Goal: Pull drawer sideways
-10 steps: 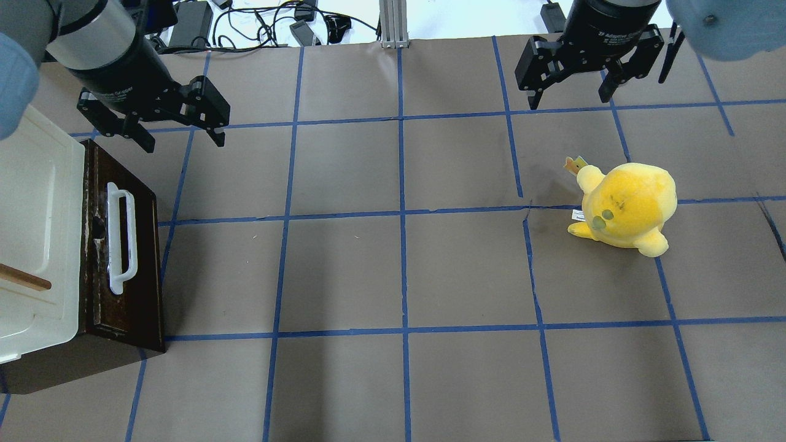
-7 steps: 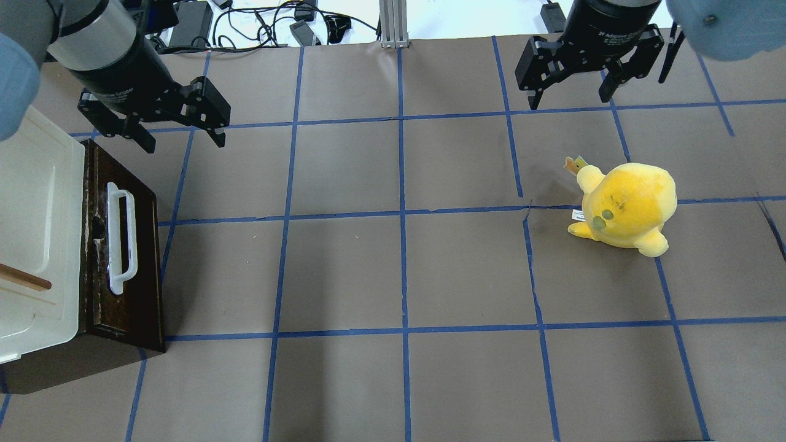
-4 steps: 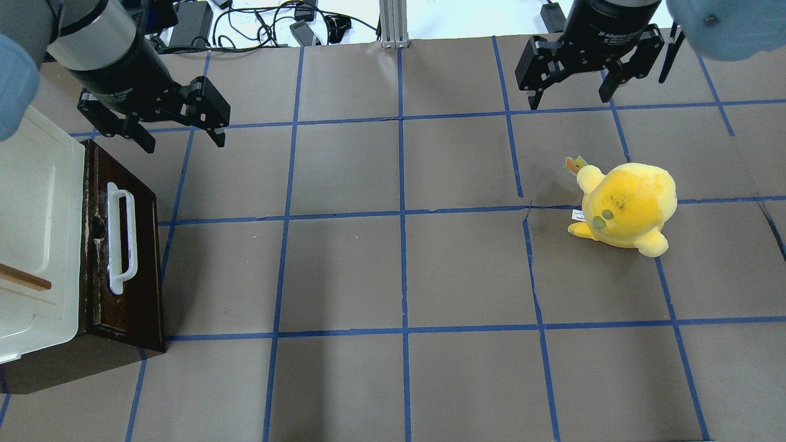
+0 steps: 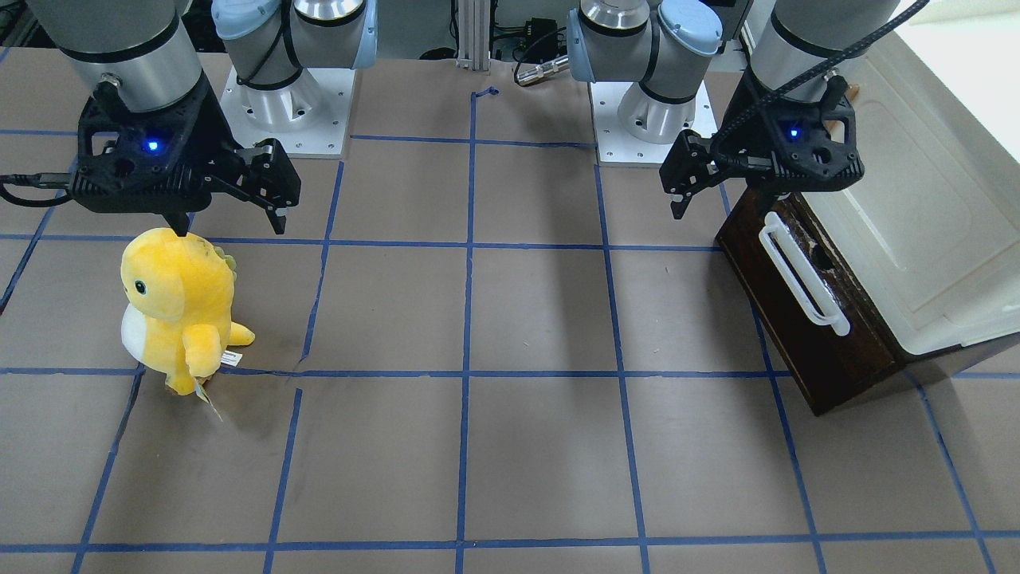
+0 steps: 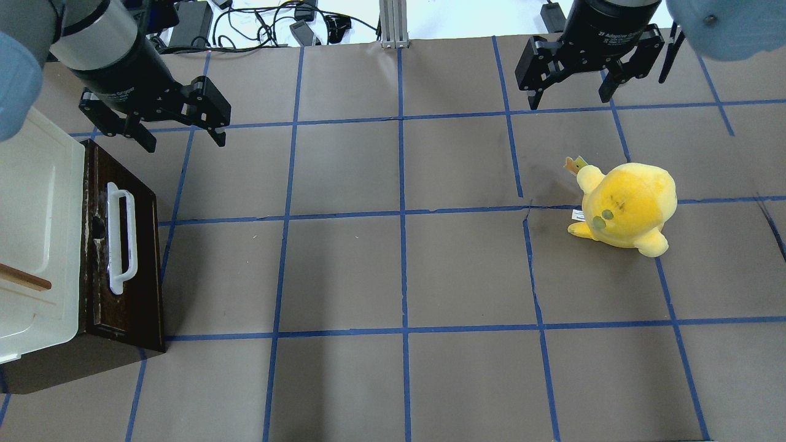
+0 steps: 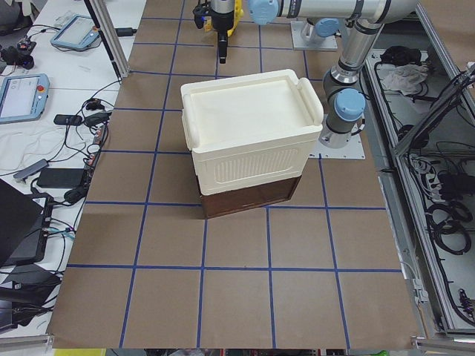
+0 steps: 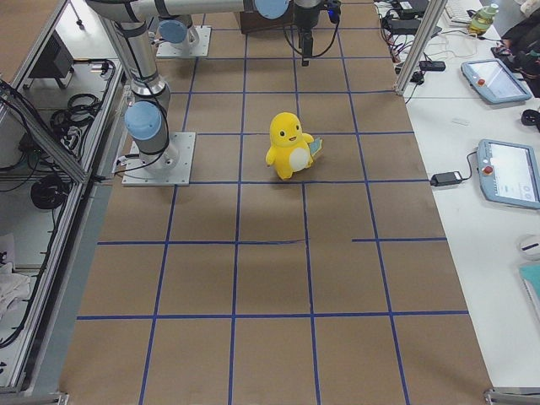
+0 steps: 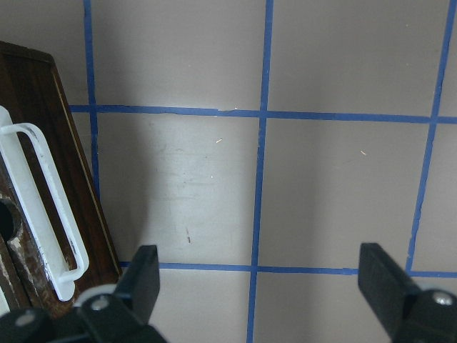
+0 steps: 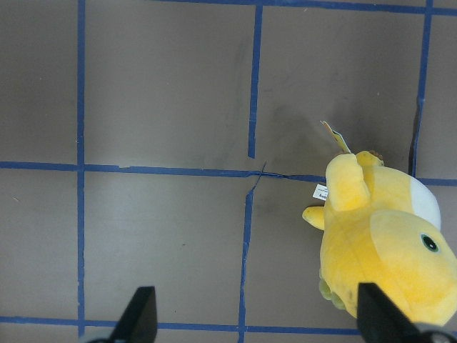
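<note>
The drawer (image 5: 132, 258) is a dark brown front with a long white bar handle (image 5: 121, 236), under a cream-white cabinet top (image 5: 37, 233) at the table's left edge. Its inside does not show. It also shows in the front view (image 4: 785, 319) and the left wrist view (image 8: 36, 136). My left gripper (image 5: 184, 144) is open and empty, hovering just beyond the drawer's far end, apart from the handle; it also shows in the front view (image 4: 725, 209) and its own wrist view (image 8: 260, 286). My right gripper (image 5: 569, 101) is open and empty at the far right.
A yellow plush toy (image 5: 626, 212) stands on the right half of the table, just in front of the right gripper; it also shows in the right wrist view (image 9: 385, 250). Blue tape lines grid the brown table. Cables lie beyond the far edge (image 5: 258, 24).
</note>
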Controlling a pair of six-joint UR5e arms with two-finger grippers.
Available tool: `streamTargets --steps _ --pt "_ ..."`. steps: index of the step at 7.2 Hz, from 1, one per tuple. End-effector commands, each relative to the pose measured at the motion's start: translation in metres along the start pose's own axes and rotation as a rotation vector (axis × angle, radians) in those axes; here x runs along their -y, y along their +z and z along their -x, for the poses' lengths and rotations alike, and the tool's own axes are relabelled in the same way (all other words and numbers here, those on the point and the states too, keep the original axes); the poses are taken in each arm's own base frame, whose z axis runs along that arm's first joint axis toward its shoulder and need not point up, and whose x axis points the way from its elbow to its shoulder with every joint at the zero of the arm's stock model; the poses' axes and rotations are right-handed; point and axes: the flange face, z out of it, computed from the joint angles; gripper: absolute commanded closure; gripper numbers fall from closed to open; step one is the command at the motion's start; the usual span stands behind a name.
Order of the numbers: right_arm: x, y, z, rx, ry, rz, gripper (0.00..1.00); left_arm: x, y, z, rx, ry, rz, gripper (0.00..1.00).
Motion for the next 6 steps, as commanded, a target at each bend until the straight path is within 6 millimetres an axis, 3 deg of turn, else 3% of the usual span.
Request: streamTargets --steps 1,6 --pt "0.0000 0.0000 0.0000 0.000 0.000 0.000 0.00 0.0018 0.0023 0.0009 0.001 -0.003 0.004 0.00" --pt "0.0000 0.0000 0.0000 0.000 0.000 0.000 0.00 0.0035 0.0018 0.0047 0.001 -0.014 0.004 0.00"
